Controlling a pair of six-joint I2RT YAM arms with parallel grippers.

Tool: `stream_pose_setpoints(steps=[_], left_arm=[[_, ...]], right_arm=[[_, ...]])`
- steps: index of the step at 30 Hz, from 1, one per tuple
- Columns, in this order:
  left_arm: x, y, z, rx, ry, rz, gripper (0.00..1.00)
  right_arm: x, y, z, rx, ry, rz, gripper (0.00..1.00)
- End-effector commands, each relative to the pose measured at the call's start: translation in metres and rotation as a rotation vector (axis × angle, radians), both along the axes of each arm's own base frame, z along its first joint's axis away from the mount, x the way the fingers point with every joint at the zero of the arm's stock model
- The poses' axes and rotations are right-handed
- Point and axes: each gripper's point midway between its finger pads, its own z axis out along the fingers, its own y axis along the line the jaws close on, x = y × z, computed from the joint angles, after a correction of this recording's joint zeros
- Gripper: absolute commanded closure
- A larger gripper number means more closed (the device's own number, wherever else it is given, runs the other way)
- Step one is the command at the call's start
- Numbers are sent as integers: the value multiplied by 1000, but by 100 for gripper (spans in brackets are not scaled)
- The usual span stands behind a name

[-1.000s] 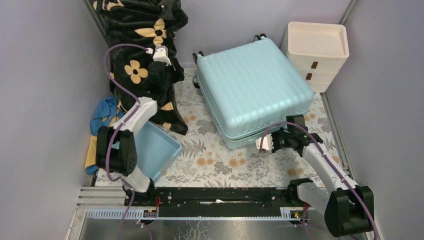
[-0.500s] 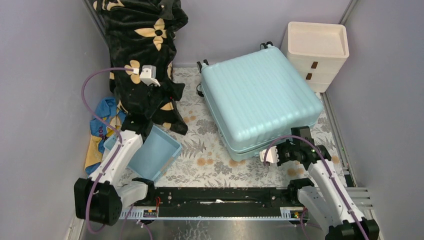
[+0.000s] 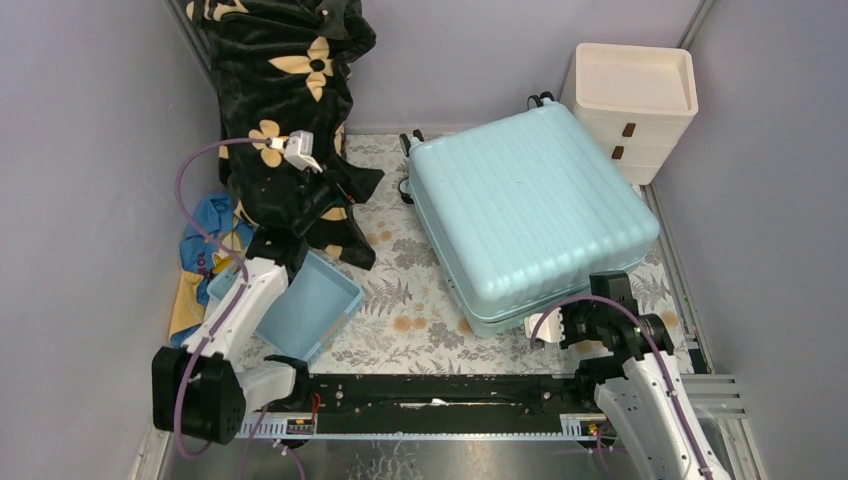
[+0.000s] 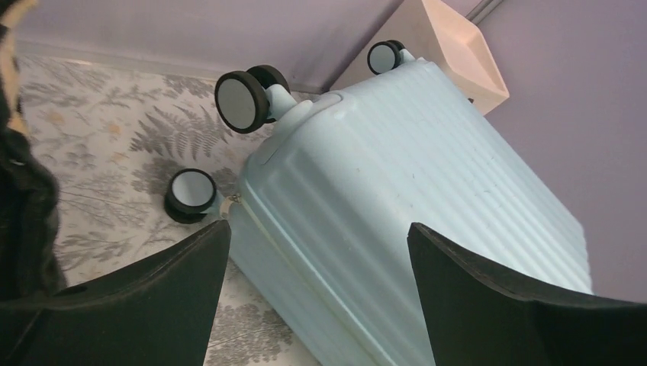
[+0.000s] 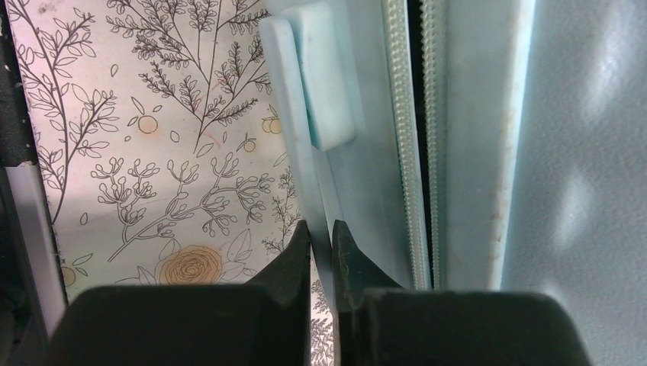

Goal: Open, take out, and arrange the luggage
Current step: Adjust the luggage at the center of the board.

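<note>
The luggage (image 3: 525, 205) is a pale aqua ribbed hard-shell suitcase lying flat and closed but unzipped on the floral mat, wheels toward the back wall. My right gripper (image 3: 585, 308) is at its near edge. In the right wrist view that gripper (image 5: 321, 225) is shut on the thin pale blue side handle (image 5: 294, 130), beside the zipper line. My left gripper (image 3: 340, 183) hovers open to the left of the luggage, in front of the black blanket. In the left wrist view its jaws (image 4: 319, 225) stand wide apart with nothing between them, and the luggage's wheeled corner (image 4: 244, 99) lies ahead.
A black blanket with cream flowers (image 3: 285, 90) hangs at the back left. A small blue basket (image 3: 315, 300) sits near the left arm, with a blue and yellow cloth (image 3: 200, 235) beside it. A cream drawer unit (image 3: 632, 105) stands at the back right. Walls close in on both sides.
The luggage has slid to the right and toward me, turning a little, with the right gripper on its handle. The left arm has drawn back and its jaws have spread wider.
</note>
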Motion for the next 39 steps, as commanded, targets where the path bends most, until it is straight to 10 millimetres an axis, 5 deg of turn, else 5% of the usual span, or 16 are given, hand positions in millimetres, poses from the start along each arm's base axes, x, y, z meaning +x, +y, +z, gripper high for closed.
stream_pose_setpoints(steps=[1, 4, 9, 13, 17, 24, 32, 35, 39], left_arm=[[23, -11, 20, -145, 32, -16, 7], [49, -16, 7, -233, 146, 44, 7], [91, -25, -8, -350, 192, 168, 5], [126, -35, -24, -453, 229, 175, 4], [162, -36, -38, -462, 248, 229, 1], [195, -43, -60, -562, 316, 199, 2], [193, -56, -73, -683, 381, 132, 16], [192, -57, -76, -722, 397, 119, 29], [186, -58, -73, -760, 403, 91, 46]], right_arm=[[-33, -27, -19, -76, 155, -169, 99], [-33, -22, -15, -35, 162, -195, 94], [-33, -10, 3, 44, 167, -205, 53], [-39, -5, 17, 77, 192, -211, 40], [-44, -3, 30, 112, 224, -256, 40], [-34, 2, 49, 185, 240, -372, 40], [-24, 8, 62, 258, 262, -454, 42], [-15, 8, 66, 295, 247, -520, 57], [-2, 2, 73, 324, 208, -618, 64]])
